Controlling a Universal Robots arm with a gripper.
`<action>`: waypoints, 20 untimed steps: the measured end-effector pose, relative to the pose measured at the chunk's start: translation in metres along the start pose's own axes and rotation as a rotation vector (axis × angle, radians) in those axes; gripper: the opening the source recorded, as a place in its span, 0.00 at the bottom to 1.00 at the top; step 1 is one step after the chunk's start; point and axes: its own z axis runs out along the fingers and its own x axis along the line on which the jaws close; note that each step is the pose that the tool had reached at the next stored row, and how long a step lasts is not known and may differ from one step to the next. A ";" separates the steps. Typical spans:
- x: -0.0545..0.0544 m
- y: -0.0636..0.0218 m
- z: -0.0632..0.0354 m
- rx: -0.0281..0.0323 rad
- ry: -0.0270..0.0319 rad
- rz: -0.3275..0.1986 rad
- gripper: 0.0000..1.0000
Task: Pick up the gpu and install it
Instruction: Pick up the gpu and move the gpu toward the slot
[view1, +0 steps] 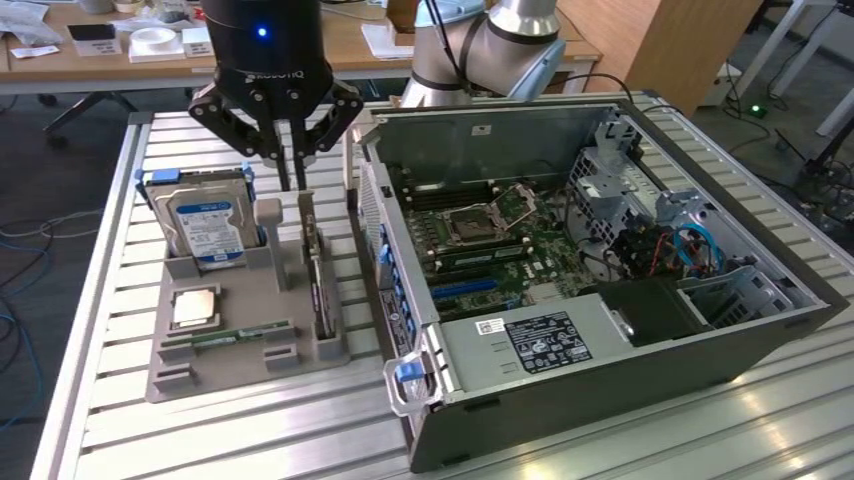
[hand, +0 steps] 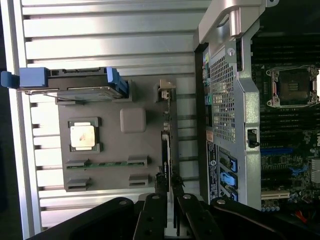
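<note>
The black two-finger gripper (view1: 292, 183) (hand: 168, 181) hangs with its fingers pointing straight down and pressed together, so it is clenched. Its fingertips are directly over one end of the gpu (view1: 318, 285) (hand: 167, 140), a thin flat black card with a silver metal bracket at one end. They do not touch or pinch the edge of the card.

The gpu stands upright on its long edge in a slot of the grey plastic holder tray (view1: 240, 375) (hand: 112, 175), on the side of the tray nearest to the computer. In the same tray, the boxy hard drive with a blue-white label (view1: 207, 225) stands upright at the far end. The square silver processor chip (view1: 194, 307) (hand: 83, 136) lies flat, and the narrow green memory stick (view1: 240, 333) (hand: 105, 163) lies just beside it.

The tray rests on the slatted aluminium table (view1: 200, 430). Just beside it, on the exterior view's right, lies the open dark computer case (view1: 721, 330), with the green motherboard (view1: 507, 240) showing inside
</note>
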 end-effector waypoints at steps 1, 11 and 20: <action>0.000 0.0000 0.0000 0.0000 0.0000 0.000 0.17; 0.000 0.0000 0.0000 0.0000 0.0000 0.000 0.36; 0.000 -0.0001 0.0029 0.0000 0.0000 0.000 0.36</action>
